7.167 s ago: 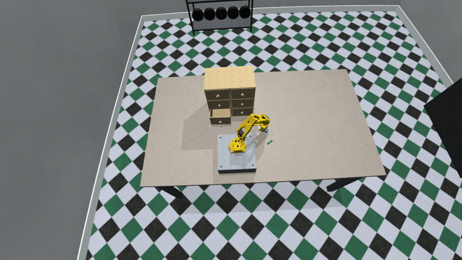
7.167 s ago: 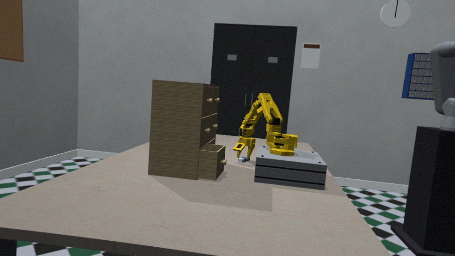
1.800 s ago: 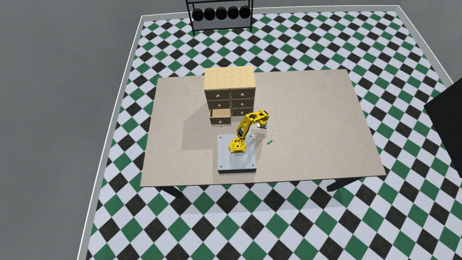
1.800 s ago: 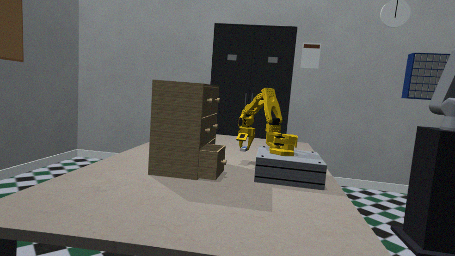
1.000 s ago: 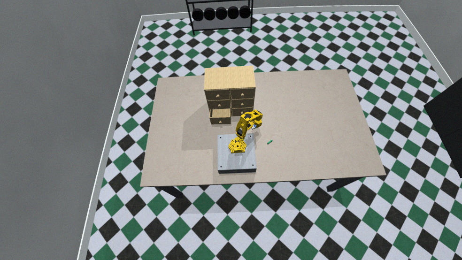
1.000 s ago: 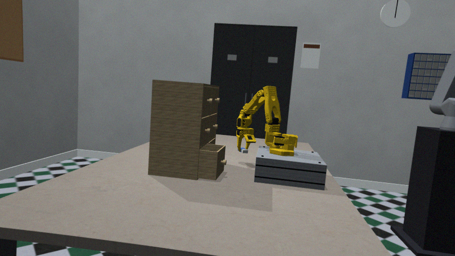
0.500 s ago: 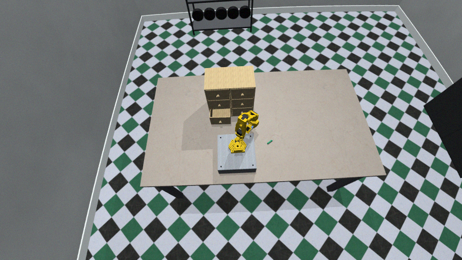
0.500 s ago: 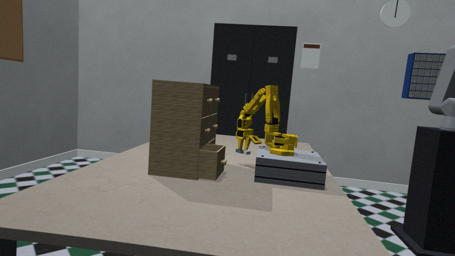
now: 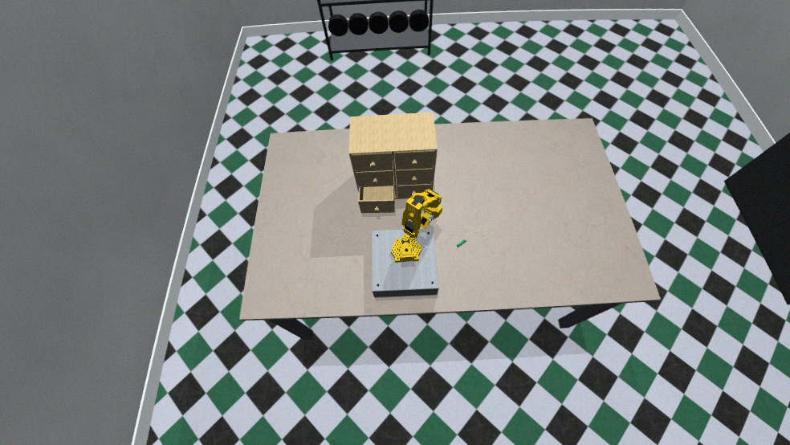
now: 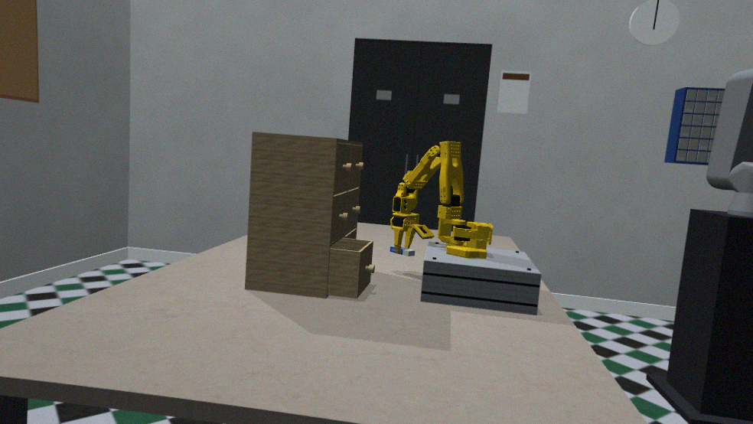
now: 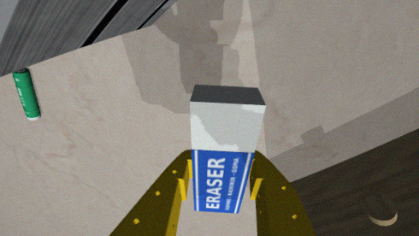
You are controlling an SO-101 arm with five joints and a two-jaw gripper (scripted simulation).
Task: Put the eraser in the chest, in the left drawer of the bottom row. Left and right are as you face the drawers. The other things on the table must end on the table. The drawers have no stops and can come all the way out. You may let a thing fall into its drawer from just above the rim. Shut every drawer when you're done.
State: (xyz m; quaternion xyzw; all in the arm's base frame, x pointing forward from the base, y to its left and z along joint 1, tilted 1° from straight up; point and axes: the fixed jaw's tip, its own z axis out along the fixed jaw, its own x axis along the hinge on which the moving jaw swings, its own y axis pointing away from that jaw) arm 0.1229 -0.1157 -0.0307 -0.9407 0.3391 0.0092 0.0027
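Observation:
My gripper is shut on the eraser, a white block with a blue sleeve marked ERASER. It holds the eraser a little above the table, in front of the chest's right column. The wooden chest has two columns of three drawers. Its bottom left drawer is pulled out and looks empty. The other drawers are shut. The open drawer lies to the left of my gripper as I face the drawers.
A small green cylinder, like a battery, lies on the table to the right of the arm. The arm stands on a grey base block. A shut drawer's knob shows at the wrist view's lower right.

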